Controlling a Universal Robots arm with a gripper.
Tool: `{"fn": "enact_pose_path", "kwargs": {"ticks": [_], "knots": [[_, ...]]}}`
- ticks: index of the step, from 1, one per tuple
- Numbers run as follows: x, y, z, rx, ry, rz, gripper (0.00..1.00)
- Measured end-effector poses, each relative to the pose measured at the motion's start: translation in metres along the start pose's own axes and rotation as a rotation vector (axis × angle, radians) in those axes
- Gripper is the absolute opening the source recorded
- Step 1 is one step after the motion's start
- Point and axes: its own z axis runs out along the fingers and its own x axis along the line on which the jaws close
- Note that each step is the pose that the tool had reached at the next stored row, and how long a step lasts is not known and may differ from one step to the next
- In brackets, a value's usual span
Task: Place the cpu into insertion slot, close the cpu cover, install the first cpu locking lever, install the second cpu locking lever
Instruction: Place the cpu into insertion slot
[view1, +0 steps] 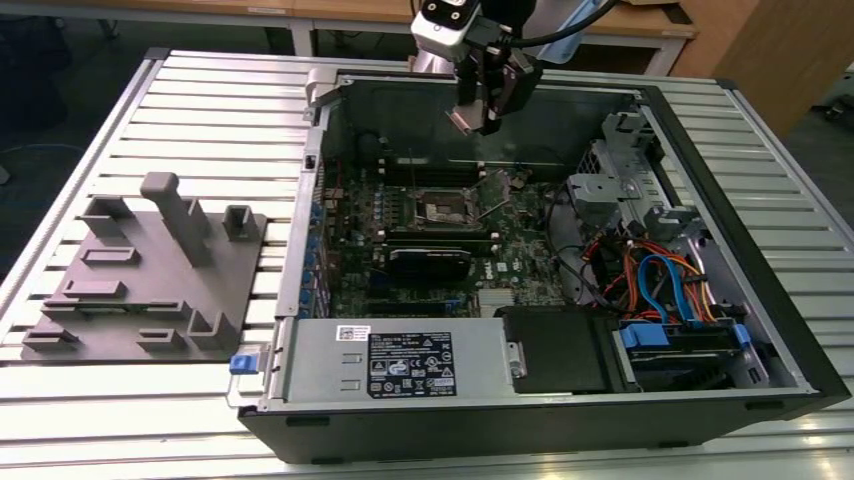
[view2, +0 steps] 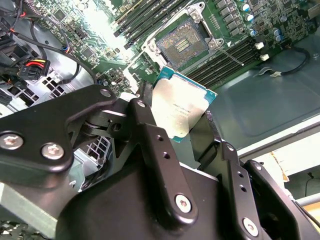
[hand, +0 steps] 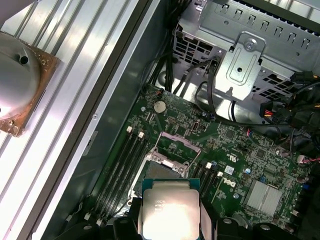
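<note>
Hand (view1: 477, 120) clenched on the cpu (view2: 182, 109), grasping it by two opposite edges, silver top turned toward both wrist views. It hangs in the air above the open computer case (view1: 747, 250) on the slatted counter (view1: 200, 90). The cpu is well apart from the insertion slot (view2: 186, 44) on the motherboard (view1: 521, 265), whose contacts lie bare.

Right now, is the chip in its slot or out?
Out. The hand grips the cpu clear of the insertion slot, whose bare contacts show.
</note>
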Motion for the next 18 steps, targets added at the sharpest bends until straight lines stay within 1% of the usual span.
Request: {"fn": "enact_pose_path", "kwargs": {"ticks": [5,7,12,15,16,18], "knots": [[0.0,0.0,0.0001,-0.0001,-0.0002,0.003,0.54],[0.0,0.0,0.0003,-0.0003,-0.0014,0.016,0.54],[0.0,-0.0001,0.0015,-0.0018,-0.0088,0.102,0.54],[0.0,-0.0002,0.0021,-0.0017,-0.012,0.143,0.54],[0.0,-0.0002,0.0022,0.0002,-0.0119,0.149,0.54],[0.0,-0.0002,0.0025,0.0079,-0.01,0.161,0.54]]}}
